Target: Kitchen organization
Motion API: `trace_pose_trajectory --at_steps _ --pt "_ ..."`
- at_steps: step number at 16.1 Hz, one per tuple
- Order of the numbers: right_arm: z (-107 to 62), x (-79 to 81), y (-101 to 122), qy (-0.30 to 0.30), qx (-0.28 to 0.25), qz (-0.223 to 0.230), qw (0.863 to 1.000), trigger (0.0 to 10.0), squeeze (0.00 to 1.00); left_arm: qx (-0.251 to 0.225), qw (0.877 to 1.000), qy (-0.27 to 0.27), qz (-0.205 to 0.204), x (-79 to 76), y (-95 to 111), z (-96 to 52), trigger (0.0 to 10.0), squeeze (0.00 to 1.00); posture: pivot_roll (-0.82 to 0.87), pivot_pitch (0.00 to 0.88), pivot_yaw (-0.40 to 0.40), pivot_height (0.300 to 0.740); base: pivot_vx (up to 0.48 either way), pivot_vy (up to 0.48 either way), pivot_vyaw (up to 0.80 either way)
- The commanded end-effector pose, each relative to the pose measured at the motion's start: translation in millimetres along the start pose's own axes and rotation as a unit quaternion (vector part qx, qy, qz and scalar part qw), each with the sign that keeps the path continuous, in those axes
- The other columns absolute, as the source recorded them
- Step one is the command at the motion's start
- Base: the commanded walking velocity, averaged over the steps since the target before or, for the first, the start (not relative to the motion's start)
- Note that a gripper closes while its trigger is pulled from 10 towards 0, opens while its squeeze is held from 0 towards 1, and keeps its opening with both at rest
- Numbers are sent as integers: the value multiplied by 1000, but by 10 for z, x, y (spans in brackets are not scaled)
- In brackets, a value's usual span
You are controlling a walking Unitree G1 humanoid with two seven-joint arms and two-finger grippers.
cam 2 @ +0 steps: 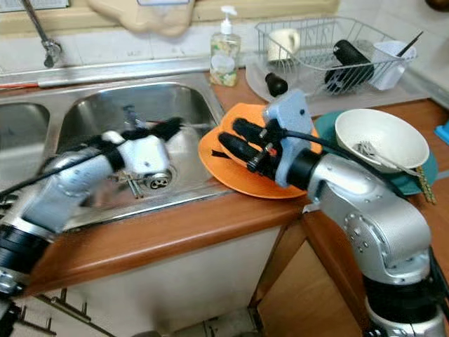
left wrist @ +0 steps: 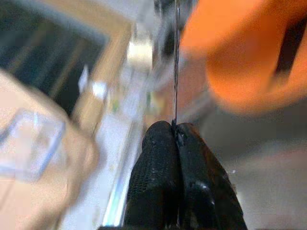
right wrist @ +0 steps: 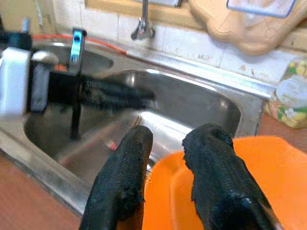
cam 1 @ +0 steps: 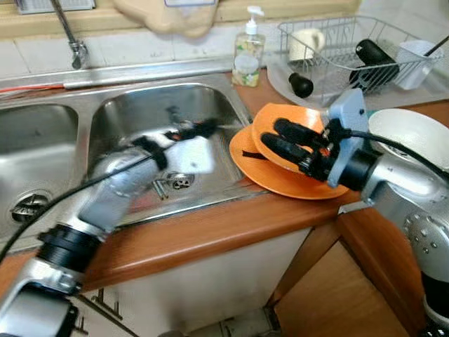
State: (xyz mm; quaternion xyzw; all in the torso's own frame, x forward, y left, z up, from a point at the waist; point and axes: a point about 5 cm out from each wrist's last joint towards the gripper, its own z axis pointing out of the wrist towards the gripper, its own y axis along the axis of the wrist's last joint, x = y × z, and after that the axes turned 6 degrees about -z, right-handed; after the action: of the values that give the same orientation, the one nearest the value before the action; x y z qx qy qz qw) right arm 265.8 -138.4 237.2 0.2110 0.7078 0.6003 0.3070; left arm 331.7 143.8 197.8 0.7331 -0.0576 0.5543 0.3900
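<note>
left gripper [cam 1: 203, 128]: out over the sink basin [cam 1: 140, 112], fingers pinched tight on a thin utensil [left wrist: 175, 62]
right gripper [cam 1: 280, 140]: fingers parted over the orange plates [cam 1: 280, 179]
orange plates: stacked on the counter [cam 1: 210, 232], at 3 o'clock from the basin

Two orange plates [cam 1: 295, 165], one white bowl [cam 2: 381, 137], one soap bottle [cam 1: 248, 49], two sink basins [cam 1: 165, 123].

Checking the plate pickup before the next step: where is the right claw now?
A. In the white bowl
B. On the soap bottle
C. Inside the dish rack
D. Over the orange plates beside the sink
D: the right claw sits open over the stacked orange plates by the sink.
</note>
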Motion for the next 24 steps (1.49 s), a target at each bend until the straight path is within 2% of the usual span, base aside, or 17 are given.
trace_pose_trajectory --at_steps 1,2,4,5,6,7,9,10,14,15,16,17,18,19,20,22,24 --pt "-48 0 13 -10 2 -16 1000 10000 0 37 999 11 3 73 -123 -28 0 0 -75 0 12 740 0 0 0" --pt "-64 3 -3 -12 6 -17 1000 10000 0 57 998 9 1 71 -200 -49 0 0 -75 0 12 740 0 0 0" --pt "-121 19 -68 -16 27 -24 999 10000 0 136 991 -1 -12 37 -486 -115 0 0 -80 0 11 740 0 0 0" --pt "-145 23 -100 -22 37 -25 999 10000 0 166 986 -6 -20 6 -599 -121 667 0 -83 0 13 740 0 0 0" --pt "-183 7 -137 -38 48 -24 998 10000 0 200 979 -8 -36 -34 -716 -115 3961 0 -84 0 13 740 0 0 0" --pt "-204 -10 -153 -52 52 -23 997 10000 0 213 976 -18 -44 -67 -761 -109 10000 0 -87 0 16 740 0 0 0" --pt "-264 -88 -184 -100 64 -20 993 10000 0 233 970 -42 -60 -143 -827 -82 10000 0 -98 0 24 740 0 0 0" --pt "-305 -121 -204 -123 71 -14 990 10000 0 241 966 -54 -73 -184 -851 -67 10000 1000 -98 0 24 740 0 0 0" --pt "-406 -204 -240 -176 88 -3 980 10000 0 243 964 -62 -85 -237 -869 -44 10000 1000 -104 0 25 740 0 0 0" --pt "-443 -283 -257 -209 99 9 973 10000 839 240 965 -59 -89 -251 -866 -32 10000 1000 -107 0 23 740 0 0 0" --pt "-479 -346 -272 -235 106 25 966 10000 1000 237 966 -52 -92 -251 -862 -31 10000 1000 -108 0 22 740 0 0 0" --pt "-521 -400 -284 -259 112 42 958 10000 1000 229 968 -32 -93 -220 -855 -35 10000 1000 -109 0 21 740 0 0 0" --pt "-529 -409 -285 -264 113 45 957 10000 1000 227 969 -26 -94 -208 -852 -37 10000 1000 -109 0 21 740 0 0 0" --pt "-565 -456 -294 -284 116 62 950 10000 1000 212 972 7 -102 -132 -829 -59 10000 984 -108 0 18 740 0 0 0" --pt "-599 -497 -298 -301 114 83 943 10000 1000 193 974 34 -111 -65 -793 -96 10000 0 -108 0 16 740 0 0 0" --pt "-631 -521 -300 -314 116 109 936 10000 1000 160 974 67 -144 27 -702 -152 10000 0 -106 0 11 740 0 0 0" --pt "-665 -538 -321 -324 142 134 926 10000 1000 86 973 89 -197 110 -484 -227 10000 0 -105 0 8 740 0 0 0"
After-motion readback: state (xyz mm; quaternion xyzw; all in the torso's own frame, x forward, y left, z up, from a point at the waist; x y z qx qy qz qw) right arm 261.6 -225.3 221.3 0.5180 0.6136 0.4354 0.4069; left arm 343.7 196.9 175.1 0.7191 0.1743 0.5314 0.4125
